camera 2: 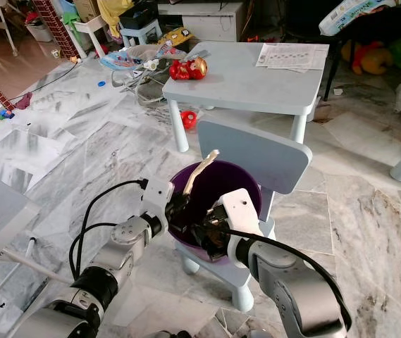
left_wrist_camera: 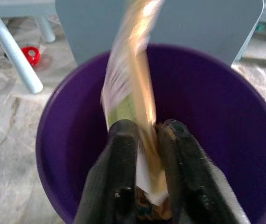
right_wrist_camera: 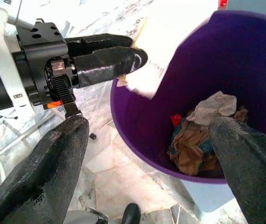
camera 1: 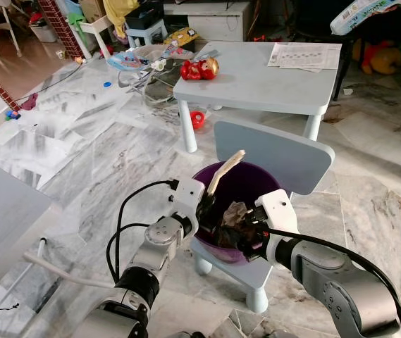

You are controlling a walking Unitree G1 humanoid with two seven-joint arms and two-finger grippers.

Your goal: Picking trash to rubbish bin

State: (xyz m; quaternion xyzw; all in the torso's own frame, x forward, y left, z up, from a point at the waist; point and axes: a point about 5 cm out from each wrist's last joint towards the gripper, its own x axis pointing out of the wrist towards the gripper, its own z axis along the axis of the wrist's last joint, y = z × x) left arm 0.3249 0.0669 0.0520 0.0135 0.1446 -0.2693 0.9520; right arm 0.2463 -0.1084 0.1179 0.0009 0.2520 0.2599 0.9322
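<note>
A purple bin [camera 1: 248, 177] stands on the seat of a small pale-blue chair [camera 1: 278, 151]. Crumpled paper and wrappers [right_wrist_camera: 198, 135] lie at its bottom. My left gripper [camera 1: 204, 208] is at the bin's left rim, shut on a flat tan and white wrapper [camera 1: 225, 171] that sticks up over the opening. In the left wrist view the wrapper [left_wrist_camera: 133, 70] is pinched between both black fingers [left_wrist_camera: 118, 158]. My right gripper [right_wrist_camera: 149, 126] is open at the bin's near rim. One finger is outside the wall and the other is over the inside.
Behind the chair stands a pale-blue table [camera 1: 270, 84] with a red toy [camera 1: 199, 68] and papers [camera 1: 304, 55] on it. A red object [camera 1: 197, 120] lies on the marble floor by a table leg. A grey surface [camera 1: 3, 211] borders my left. Toys and clutter lie further back.
</note>
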